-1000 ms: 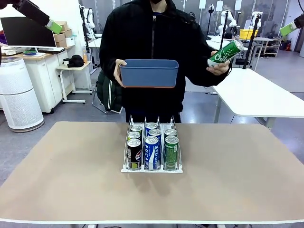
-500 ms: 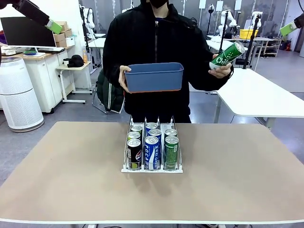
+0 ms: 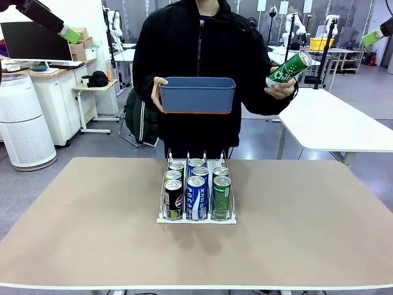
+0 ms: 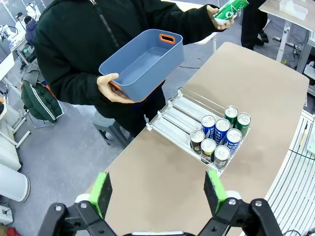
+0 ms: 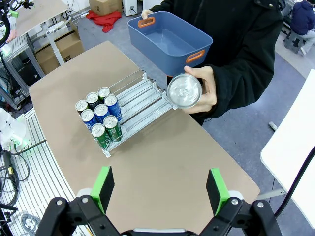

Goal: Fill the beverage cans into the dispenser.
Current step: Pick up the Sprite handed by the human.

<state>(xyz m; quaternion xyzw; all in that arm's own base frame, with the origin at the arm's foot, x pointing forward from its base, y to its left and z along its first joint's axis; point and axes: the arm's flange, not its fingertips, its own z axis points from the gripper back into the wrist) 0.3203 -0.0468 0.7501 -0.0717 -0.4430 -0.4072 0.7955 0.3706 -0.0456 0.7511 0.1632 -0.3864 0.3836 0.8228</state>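
The white dispenser (image 3: 196,216) stands mid-table with several beverage cans in its three lanes: black (image 3: 173,198), blue (image 3: 196,196) and green (image 3: 221,195) at the near end. Behind the table a person holds one more green can (image 3: 287,67) in one hand and an empty blue bin (image 3: 196,94) in the other. My left gripper (image 3: 71,34) and right gripper (image 3: 373,37) hang high at the picture's upper corners, far from the rack. In the wrist views, left gripper (image 4: 158,191) and right gripper (image 5: 160,189) are open and empty, looking down on the dispenser (image 4: 179,114) (image 5: 140,96).
The far halves of the dispenser's lanes (image 5: 142,93) hold no cans. The table (image 3: 92,233) is bare to either side of the rack. A white table (image 3: 331,123) stands behind on the right, a white cylinder unit (image 3: 24,123) on the floor at left.
The person has shifted slightly, and the bin and the held green can have moved a little with them. Both arms and the cans in the rack have stayed put.
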